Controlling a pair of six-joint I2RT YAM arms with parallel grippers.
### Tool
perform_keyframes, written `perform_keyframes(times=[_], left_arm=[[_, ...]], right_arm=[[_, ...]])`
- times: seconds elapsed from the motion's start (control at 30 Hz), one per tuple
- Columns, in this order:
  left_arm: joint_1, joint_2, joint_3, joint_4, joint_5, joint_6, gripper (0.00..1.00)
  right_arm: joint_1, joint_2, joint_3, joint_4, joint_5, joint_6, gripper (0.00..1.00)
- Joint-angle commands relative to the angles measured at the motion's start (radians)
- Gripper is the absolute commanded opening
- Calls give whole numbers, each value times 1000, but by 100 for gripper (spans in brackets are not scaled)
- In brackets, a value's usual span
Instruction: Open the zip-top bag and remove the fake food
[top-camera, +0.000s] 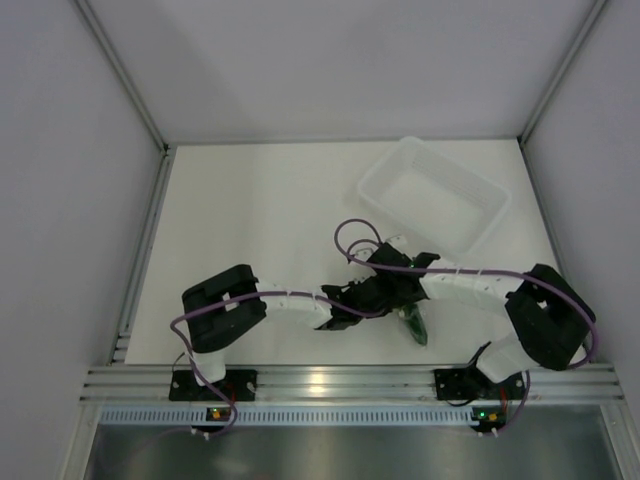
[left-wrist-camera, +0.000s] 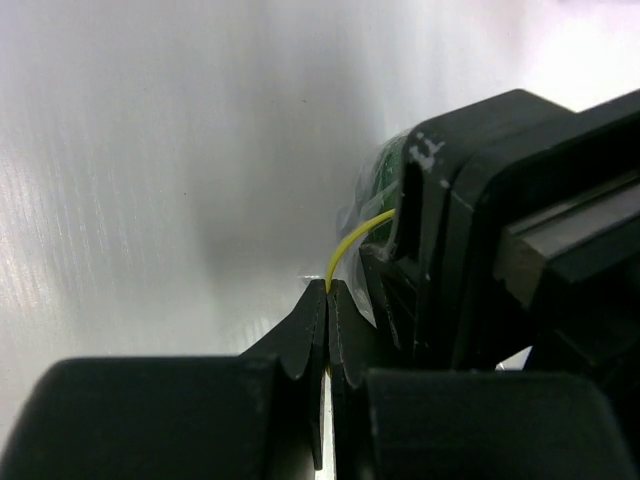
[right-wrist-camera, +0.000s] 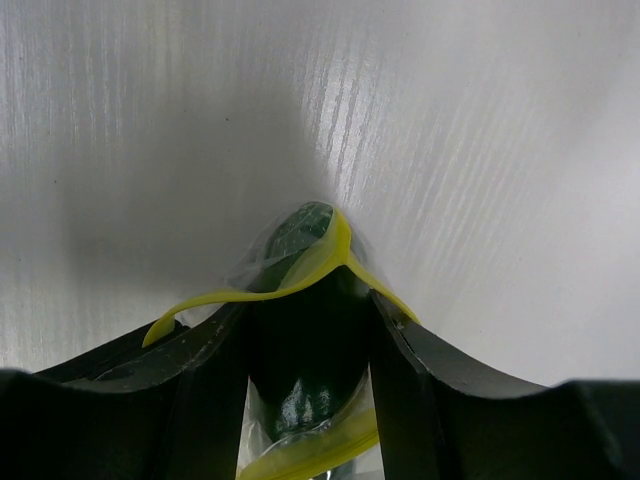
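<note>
The zip-top bag (right-wrist-camera: 252, 268) hangs just above the white table, its yellow-green zip strip (right-wrist-camera: 318, 262) pulled apart into a mouth. My left gripper (left-wrist-camera: 327, 288) is shut on one end of that strip (left-wrist-camera: 350, 238). The dark green fake food (right-wrist-camera: 308, 375) fills the gap between the fingers of my right gripper (right-wrist-camera: 310, 300), which reaches in through the bag's mouth and is shut on it. From above, the two grippers meet at the middle front, with the bag and its green content (top-camera: 414, 326) hanging just below them. In the left wrist view the right gripper's black body (left-wrist-camera: 520, 230) hides most of the bag.
A rigid clear rectangular bin (top-camera: 380, 172) stands at the back right, close behind the right arm. White walls stand on both sides, and an aluminium rail (top-camera: 330, 380) runs along the near edge.
</note>
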Motion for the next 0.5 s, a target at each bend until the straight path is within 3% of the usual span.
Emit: perform_keyframes(times=[0.0,0.13,0.47], left_arm=[[-34,-8,34,62,14,55,0],[-29,-40,26,53,-15,70,0],[61,-186,-37,17,-69,86,0]], right_arm=[[1,-16,-40,112,-19,16,24],[7,-163,-53,151,-54,-25,18],[101,-371,-94,203,-164,-147,17]])
